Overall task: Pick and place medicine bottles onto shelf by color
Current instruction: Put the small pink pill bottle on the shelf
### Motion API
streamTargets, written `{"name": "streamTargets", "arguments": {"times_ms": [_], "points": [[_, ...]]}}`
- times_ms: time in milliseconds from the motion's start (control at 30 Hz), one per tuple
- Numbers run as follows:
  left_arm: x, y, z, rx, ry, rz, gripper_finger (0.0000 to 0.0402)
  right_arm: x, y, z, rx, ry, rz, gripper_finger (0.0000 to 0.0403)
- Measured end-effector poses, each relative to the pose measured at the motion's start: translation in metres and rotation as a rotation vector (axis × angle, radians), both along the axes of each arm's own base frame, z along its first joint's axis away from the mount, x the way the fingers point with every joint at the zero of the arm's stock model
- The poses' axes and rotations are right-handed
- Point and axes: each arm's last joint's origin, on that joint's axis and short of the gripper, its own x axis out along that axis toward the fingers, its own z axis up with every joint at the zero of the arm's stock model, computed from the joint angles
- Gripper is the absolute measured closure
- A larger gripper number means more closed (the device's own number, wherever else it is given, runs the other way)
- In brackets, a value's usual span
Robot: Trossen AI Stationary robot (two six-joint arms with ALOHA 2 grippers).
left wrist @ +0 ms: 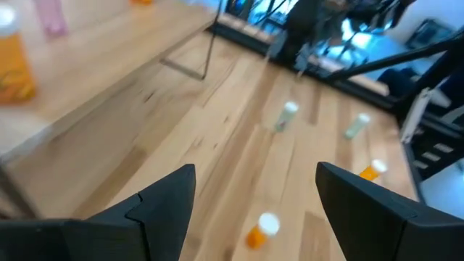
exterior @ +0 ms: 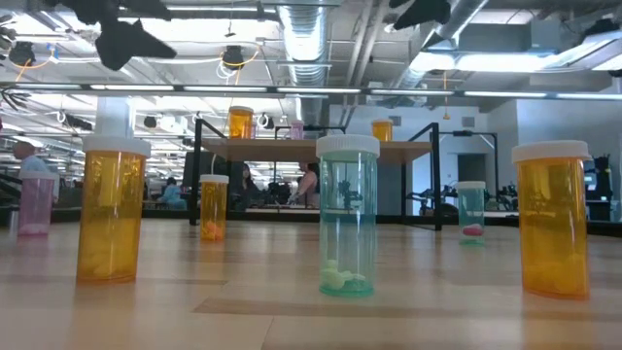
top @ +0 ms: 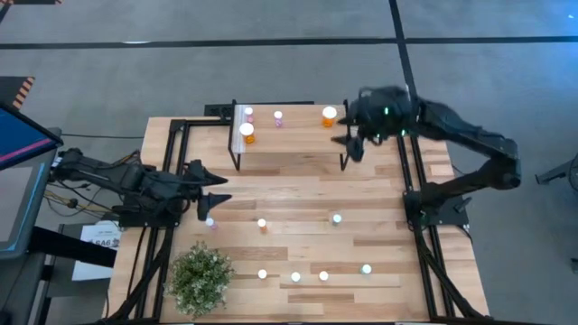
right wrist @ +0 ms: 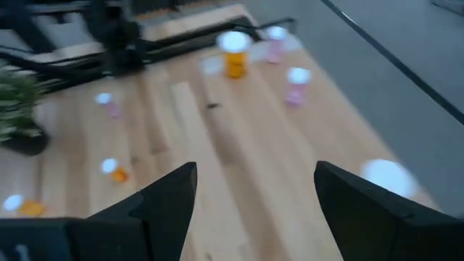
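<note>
Right hand hovers with fingers apart and empty at the shelf end, an orange bottle just beside it. Left hand is spread too, a pink bottle close by on the bench.

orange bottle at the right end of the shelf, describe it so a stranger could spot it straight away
Find the small raised wood-topped shelf on black legs at the table's far side. At its right end stands a white-capped orange medicine bottle, beside the open right gripper. It stands alone there, while the other large orange bottle is at the left end.
</note>
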Motion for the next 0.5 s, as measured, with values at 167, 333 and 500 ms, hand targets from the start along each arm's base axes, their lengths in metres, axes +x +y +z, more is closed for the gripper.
{"name": "streamTargets", "arguments": {"times_ms": [167, 333, 500], "points": [[-0.008, 0.005, 0.000, -0.030, 0.103, 0.055, 0.0129, 0.011, 0.025, -0.036, -0.038, -0.070, 0.065, 0.0101], [-0.016, 0.010, -0.004, -0.059, 0.209, 0.110, 0.0129, 0.025, 0.042, -0.065, -0.066, -0.161, 0.131, 0.0101], [-0.024, 0.014, -0.013, -0.121, 0.321, 0.161, 0.0129, 0.036, 0.053, -0.083, -0.091, -0.188, 0.187, 0.0101]]}}
